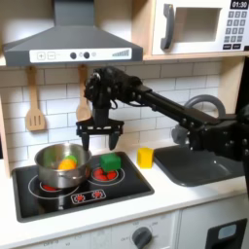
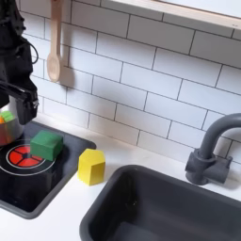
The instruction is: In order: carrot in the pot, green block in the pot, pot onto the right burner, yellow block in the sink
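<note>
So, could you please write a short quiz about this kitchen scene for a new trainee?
1. True or false: the green block sits on the right burner.
2. Where does the carrot lie? A) in the sink B) in the pot C) on the counter
3. Fill in: the yellow block stands on the white counter between the cooktop and the ____.

Key
1. True; the gripper hangs open above it.
2. B; something orange, likely the carrot, shows inside the pot on the burner at the first exterior view's left.
3. sink
</note>
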